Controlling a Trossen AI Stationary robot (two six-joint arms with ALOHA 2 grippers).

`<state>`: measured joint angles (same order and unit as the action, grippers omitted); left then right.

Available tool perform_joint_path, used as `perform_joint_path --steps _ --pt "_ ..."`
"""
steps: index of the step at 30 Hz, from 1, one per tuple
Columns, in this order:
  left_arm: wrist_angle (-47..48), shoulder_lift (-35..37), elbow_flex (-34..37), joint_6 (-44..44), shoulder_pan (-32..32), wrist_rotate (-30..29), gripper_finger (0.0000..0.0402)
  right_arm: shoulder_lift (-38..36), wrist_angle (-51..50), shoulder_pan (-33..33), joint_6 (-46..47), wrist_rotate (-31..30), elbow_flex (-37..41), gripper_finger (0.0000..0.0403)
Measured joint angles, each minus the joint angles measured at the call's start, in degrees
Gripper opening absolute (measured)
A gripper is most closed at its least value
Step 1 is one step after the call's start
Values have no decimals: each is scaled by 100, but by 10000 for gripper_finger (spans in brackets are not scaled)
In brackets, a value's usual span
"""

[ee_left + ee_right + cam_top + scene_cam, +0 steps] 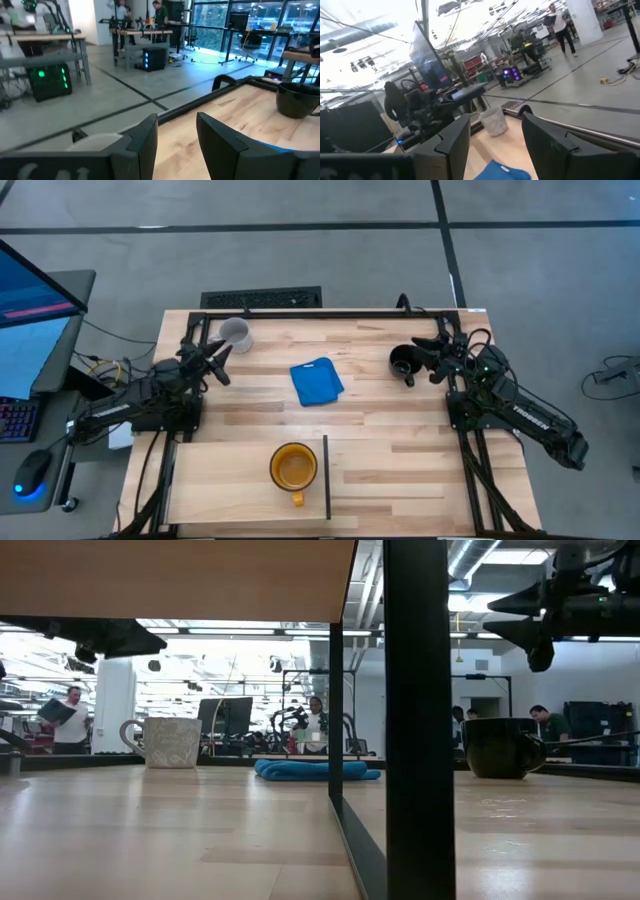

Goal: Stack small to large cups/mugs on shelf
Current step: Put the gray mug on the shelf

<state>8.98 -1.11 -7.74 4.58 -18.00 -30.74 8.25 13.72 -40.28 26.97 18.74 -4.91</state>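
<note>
The left hand (pixel 222 363), fingers spread, is in the air, well above the height of the round matte grey-white mug (pixel 235 334). The right hand (pixel 430 360), also spread, is in the air, well above the height of the glossy black mug (pixel 403 362). The amber mug (pixel 293 468) stands on the pale wood shelf (pixel 230 480), well apart from both

We list: smooth grey concrete floor (pixel 300 250) crossed by thin dark seam lines (pixel 250 226); lit blue monitor screen (pixel 30 320); tall glass window wall (pixel 235 25); bright overhead ceiling strip lights (pixel 230 630); distant workbenches (pixel 40 42).
</note>
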Motion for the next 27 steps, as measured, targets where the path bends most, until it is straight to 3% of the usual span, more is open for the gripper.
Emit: perform_joint_path --steps 6,13,21,27 --pt "1542 -9 -765 127 -1 -328 127 2 2 -1 21 -253 0 202" --pt "1623 -267 -1250 340 -9 -411 127 2 4 0 21 -427 0 202" --pt "1753 -1287 -2176 199 -10 -564 133 2 4 1 11 -734 0 202" --pt "2780 -2092 -3078 -532 -11 -568 148 2 4 -1 8 -737 0 202"
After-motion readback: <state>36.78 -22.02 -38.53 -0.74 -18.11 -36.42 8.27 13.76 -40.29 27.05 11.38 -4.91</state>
